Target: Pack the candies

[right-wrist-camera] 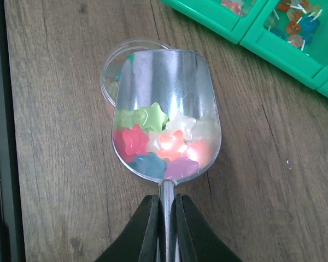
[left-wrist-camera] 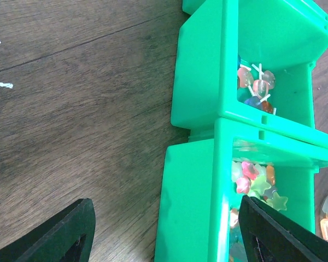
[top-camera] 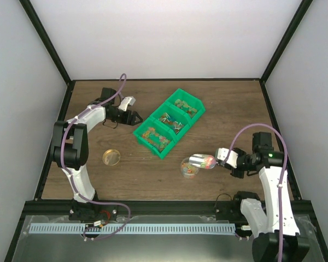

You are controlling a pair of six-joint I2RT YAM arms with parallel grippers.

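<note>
- Holding the metal scoop (right-wrist-camera: 169,76) by its handle, the right gripper (right-wrist-camera: 165,204) is clamped narrow on it.
- Scoop carries star candies (right-wrist-camera: 158,144) in pink, green, orange and blue; its front lip is over the clear cup (right-wrist-camera: 112,65).
- More sweets lie in the cup and the green bin row (left-wrist-camera: 191,82).
- Left gripper (top-camera: 130,116) is spread wide, just beside the bin row.
- Round lid (top-camera: 111,157) lies on the table (top-camera: 218,103).

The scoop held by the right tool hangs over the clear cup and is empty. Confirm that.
Not empty: the right wrist view shows the scoop loaded with star-shaped candies. The rest stands: the right tool grips its handle, and its front hangs over the clear cup.
</note>
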